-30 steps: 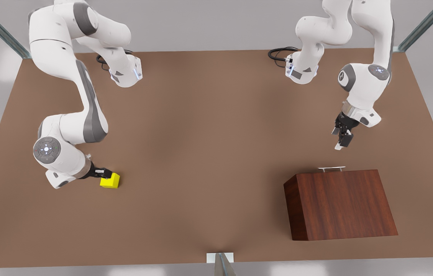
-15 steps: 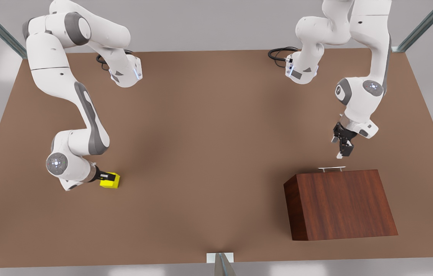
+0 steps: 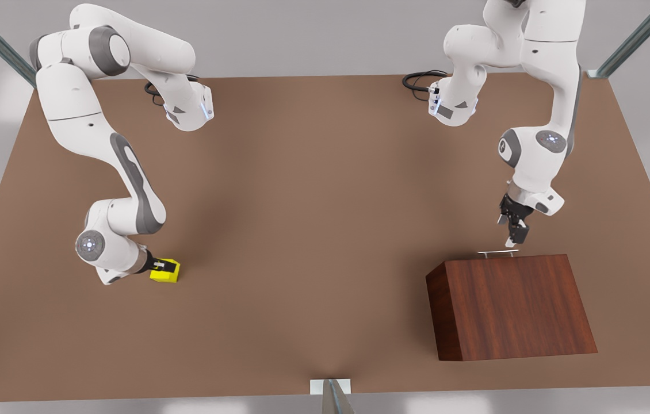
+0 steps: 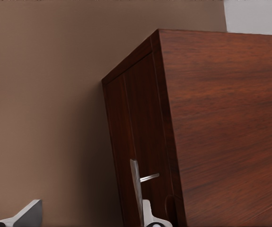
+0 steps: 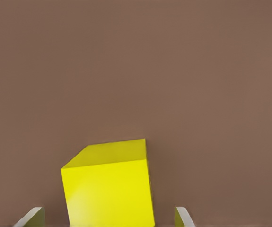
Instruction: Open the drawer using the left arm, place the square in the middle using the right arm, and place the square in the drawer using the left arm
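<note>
The square (image 3: 165, 271), a small yellow cube, rests on the brown tabletop at the front view's left. My right gripper (image 3: 159, 266) is open, with one fingertip (image 5: 31, 217) on either side of the square (image 5: 108, 187) and a gap to each. The dark wood cabinet (image 3: 509, 307) stands at the front view's right with its drawer (image 4: 136, 142) shut. My left gripper (image 3: 512, 240) hangs open just above the silver handle (image 3: 497, 252). The handle (image 4: 136, 184) lies close beside one of its fingertips (image 4: 149, 215).
The middle (image 3: 313, 230) of the tabletop is plain brown surface between the two arms. Both arm bases and their black cables (image 3: 417, 80) stand at the far edge. A metal post (image 3: 333, 397) stands at the near edge.
My left gripper has come down toward the cabinet's handle. My right arm's wrist has dropped lower and the gripper has come down open around the square, which has not moved.
</note>
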{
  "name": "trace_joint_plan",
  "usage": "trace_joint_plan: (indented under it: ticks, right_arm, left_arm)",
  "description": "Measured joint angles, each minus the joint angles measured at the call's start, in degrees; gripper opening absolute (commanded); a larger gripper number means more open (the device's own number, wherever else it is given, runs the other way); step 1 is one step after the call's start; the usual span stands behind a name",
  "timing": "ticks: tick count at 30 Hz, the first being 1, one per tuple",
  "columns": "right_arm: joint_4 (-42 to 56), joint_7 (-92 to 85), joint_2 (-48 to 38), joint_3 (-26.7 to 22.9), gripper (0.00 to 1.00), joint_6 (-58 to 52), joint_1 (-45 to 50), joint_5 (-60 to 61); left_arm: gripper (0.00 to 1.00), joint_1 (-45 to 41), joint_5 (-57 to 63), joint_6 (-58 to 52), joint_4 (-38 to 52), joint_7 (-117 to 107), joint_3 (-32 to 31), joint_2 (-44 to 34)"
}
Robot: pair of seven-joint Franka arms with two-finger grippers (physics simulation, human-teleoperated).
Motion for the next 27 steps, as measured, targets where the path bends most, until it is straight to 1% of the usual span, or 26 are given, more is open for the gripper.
trace_joint_plan:
  ticks: [4, 10, 11, 12, 14, 17, 18, 20, 22, 24, 25, 27]
  right_arm:
    - [-0.01, -0.26, 1.15, 0.00, 1.00, 0.09, -0.23, 0.00]
    - [-0.01, -0.35, 2.46, 0.00, 1.00, 0.05, 0.10, -0.18]
    - [-0.01, -0.35, 2.81, 0.00, 0.96, 0.09, 0.10, -0.18]
    - [0.07, -0.35, 2.85, 0.00, 0.95, 0.42, 0.10, -0.92]
    - [-0.74, -2.30, 3.17, -0.05, 0.94, 4.18, -0.40, -1.76]
    - [-0.54, -2.29, 3.28, -0.09, 0.93, 4.66, -0.43, -1.67]
    - [-0.62, -2.28, 3.61, -0.09, 0.86, 5.23, -0.42, -1.67]
    - [-0.62, -2.28, 4.08, -0.09, 0.80, 5.99, -0.38, -1.67]
    - [-0.63, -2.28, 4.43, -0.35, 0.80, 6.14, 0.01, -1.67]
    - [-0.63, -2.28, 4.69, -0.35, 0.73, 6.15, 0.01, -1.67]
    - [-0.63, -2.28, 4.70, -0.35, 0.68, 6.15, -0.07, -1.67]
    - [-0.63, -2.29, 4.70, -0.35, 0.63, 6.16, -0.16, -1.66]
  left_arm:
    - [1.00, -0.15, 0.03, 2.00, 0.00, 0.00, 0.00, 0.59]
    - [1.00, 0.00, 0.02, 2.02, 1.58, 0.04, 0.00, 2.72]
    - [1.00, 0.04, 0.00, 2.02, 1.66, 0.00, 0.00, 3.12]
    - [1.00, 0.02, 0.00, 2.02, 1.80, 0.00, 0.00, 3.41]
    - [1.00, 0.01, -0.01, 2.02, 2.16, 0.00, 0.00, 3.65]
    - [1.00, 0.01, -0.03, 2.02, 2.63, 0.00, 0.00, 4.17]
    - [1.00, 0.02, -0.04, 2.02, 2.64, 0.03, 0.00, 4.13]
    - [1.00, -0.04, -0.04, 2.02, 2.64, 0.00, 0.00, 4.13]
    - [1.00, -0.32, -0.04, 2.02, 2.64, 0.00, -0.01, 4.22]
    - [1.00, -0.43, -0.04, 2.02, 2.64, -0.09, -0.08, 4.22]
    - [1.00, -0.45, -0.04, 2.02, 2.64, -0.09, -0.09, 4.22]
    - [1.00, -0.59, -0.04, 2.02, 2.64, -0.09, -0.08, 4.22]
